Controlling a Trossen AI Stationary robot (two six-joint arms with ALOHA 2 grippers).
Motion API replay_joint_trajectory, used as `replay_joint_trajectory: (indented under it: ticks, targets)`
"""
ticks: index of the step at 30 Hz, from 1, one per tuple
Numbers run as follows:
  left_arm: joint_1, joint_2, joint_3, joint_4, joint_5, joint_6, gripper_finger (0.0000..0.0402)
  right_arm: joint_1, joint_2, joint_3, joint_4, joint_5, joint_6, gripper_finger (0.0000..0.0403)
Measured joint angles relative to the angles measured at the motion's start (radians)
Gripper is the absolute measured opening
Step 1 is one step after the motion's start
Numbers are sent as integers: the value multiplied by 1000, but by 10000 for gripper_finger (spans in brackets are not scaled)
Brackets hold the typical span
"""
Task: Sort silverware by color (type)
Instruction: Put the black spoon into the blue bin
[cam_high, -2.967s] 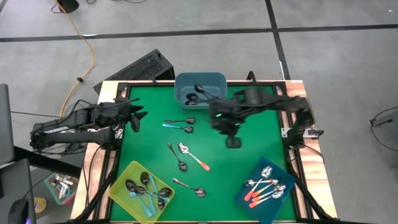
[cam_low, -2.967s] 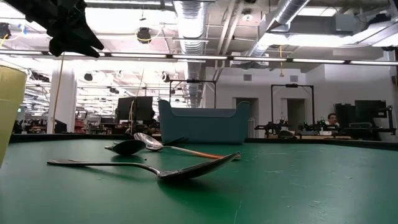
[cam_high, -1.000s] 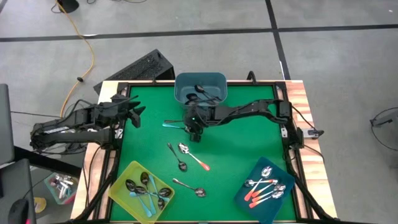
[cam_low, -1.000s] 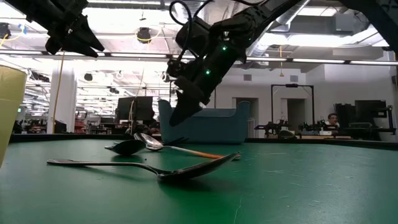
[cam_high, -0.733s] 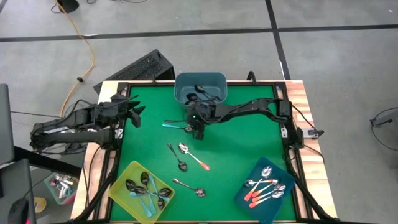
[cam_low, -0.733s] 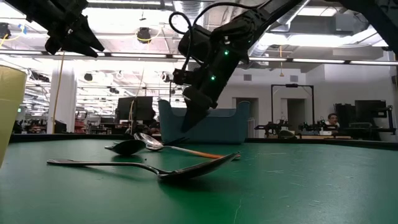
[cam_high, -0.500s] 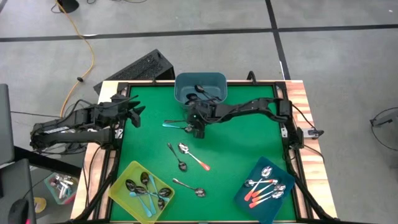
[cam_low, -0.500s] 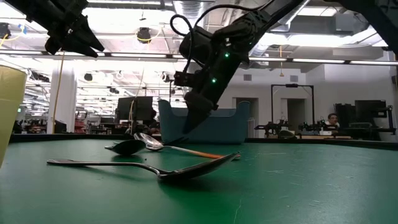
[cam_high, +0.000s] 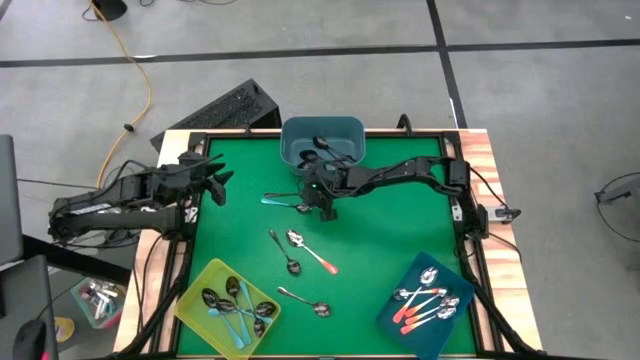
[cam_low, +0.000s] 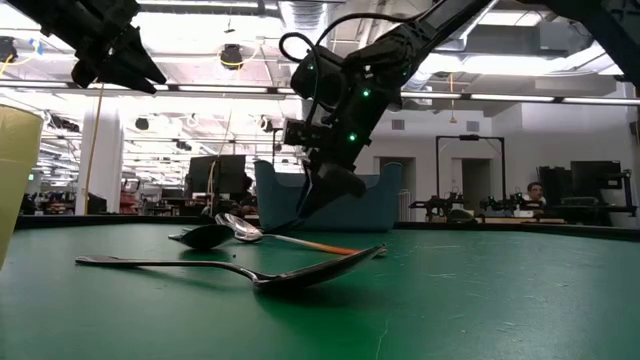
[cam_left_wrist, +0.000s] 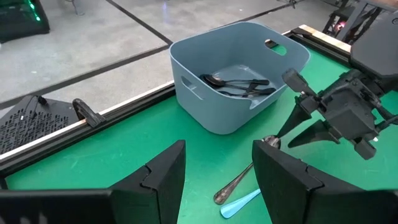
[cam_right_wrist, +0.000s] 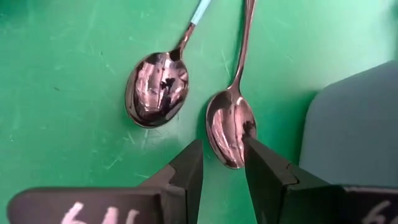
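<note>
Since three seconds earlier the right gripper had swung from mid-mat toward the grey-blue bin and dropped low just in front of it — fingers part-open, straddling the bowl of a dark metal spoon without pinching it. A light blue-handled spoon lay just beside that one, bowls near each other, both close to the bin's front wall. Dark spoons already sat inside the bin. Farther from the bin on the green mat: an orange-handled spoon and two more dark ones. The yellow bin at the corner diagonally away held blue-handled spoons; the dark blue bin held orange ones. The left gripper waited over the mat's edge well left of the grey-blue bin — fingers part-open, empty.
</note>
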Motion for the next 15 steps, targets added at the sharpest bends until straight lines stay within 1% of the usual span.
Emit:
replay_joint_trajectory:
  ticks: [6, 12, 15]
  targets:
    - [0, 0, 0, -1, 0, 11, 170, -11, 0, -3, 0, -19, -8, 124]
    - [0, 0, 0, -1, 0, 12, 170, -5, 68, 1, 27, -13, -29, 124]
    - [0, 0, 0, -2, 0, 12, 170, 4, 78, 4, 30, 53, -11, 124]
